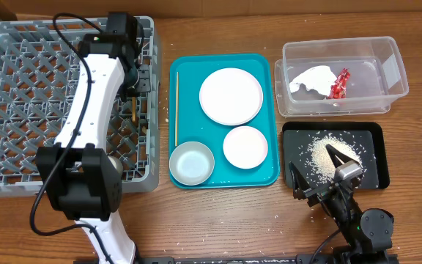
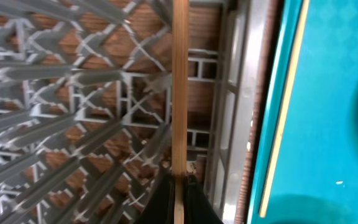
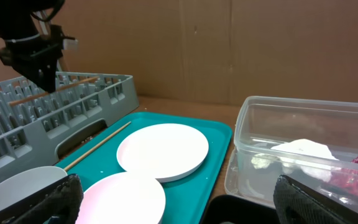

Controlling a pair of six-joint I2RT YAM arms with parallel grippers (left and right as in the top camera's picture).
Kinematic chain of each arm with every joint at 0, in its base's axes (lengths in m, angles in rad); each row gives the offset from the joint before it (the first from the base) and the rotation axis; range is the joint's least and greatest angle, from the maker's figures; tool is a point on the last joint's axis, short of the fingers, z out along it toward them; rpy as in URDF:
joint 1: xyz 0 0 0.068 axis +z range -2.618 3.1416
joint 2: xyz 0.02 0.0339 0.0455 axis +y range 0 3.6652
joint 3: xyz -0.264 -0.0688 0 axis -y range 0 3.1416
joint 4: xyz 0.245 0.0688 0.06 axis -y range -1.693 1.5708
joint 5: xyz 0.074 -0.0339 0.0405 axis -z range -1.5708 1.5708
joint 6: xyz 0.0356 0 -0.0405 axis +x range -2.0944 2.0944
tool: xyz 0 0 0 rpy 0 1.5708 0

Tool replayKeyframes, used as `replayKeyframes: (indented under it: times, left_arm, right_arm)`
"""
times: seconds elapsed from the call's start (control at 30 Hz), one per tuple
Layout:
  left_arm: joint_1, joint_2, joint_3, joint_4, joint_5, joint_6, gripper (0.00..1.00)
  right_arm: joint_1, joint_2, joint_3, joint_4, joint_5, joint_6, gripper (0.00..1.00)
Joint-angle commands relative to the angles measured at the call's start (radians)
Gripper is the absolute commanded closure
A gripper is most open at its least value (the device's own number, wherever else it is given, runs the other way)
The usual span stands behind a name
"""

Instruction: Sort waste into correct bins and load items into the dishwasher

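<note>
**Spotter:** Wooden tabletop is showing through the grey dish rack [image 2: 73, 93] directly beneath your left pincer [image 2: 179, 182], which is pressing its fingers together on one chopstick [image 2: 180, 87]. The stick is running straight out ahead of the fingertips, inside the rack and close beside its wall.

**Coach:** You're placing that stick, by my reading. Try lowering it flat, lengthwise along a channel between the pegs. It's thin, so laid crosswise it's likely to end up riding on peg tops or slipping through an opening.

**Spotter:** The second chopstick [image 2: 284, 112] is lying off to that pincer's side, past the rack wall, on the teal tray [image 2: 328, 74], roughly parallel to the held one.

**Coach:** You're wanting the fingers low before parting them, so the stick isn't bouncing out.

**Spotter:** Your right pincer [image 1: 317, 167] is standing spread wide with nothing in it. The rice [image 1: 317, 147] on the black tray [image 1: 368, 136] is lying just below and ahead of it.

**Coach:** Leaving it parked there is looking sensible to me, since it's sitting well apart from the rack.
</note>
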State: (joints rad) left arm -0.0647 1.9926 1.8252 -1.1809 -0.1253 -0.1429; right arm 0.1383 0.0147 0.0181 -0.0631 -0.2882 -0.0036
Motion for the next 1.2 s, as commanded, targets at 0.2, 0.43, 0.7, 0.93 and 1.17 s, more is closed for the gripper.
replayKeyframes:
  times: [0.2,0.43,0.7,0.93,1.17]
  left_arm:
    - [-0.007,0.045,-0.007,0.009,0.051,0.048,0.90]
    - [-0.008,0.034,0.142,-0.103,0.144,-0.032,0.65]
    - [-0.098,0.042,0.182,-0.074,0.243,-0.050,0.82]
    - [-0.213,0.056,-0.088,0.194,-0.047,-0.227,0.61]
    - [-0.217,0.091,-0.268,0.348,0.020,-0.254,0.63]
  right_arm:
    - [-0.002,-0.010,-0.010,0.006,0.007,0.004,0.00]
    - [-0.002,-0.010,-0.010,0.006,0.007,0.005,0.00]
    - [-0.002,-0.010,-0.010,0.006,0.007,0.004,0.00]
    - [-0.002,-0.010,-0.010,0.006,0.007,0.005,0.00]
    - [-0.002,-0.010,-0.010,0.006,0.007,0.004,0.00]
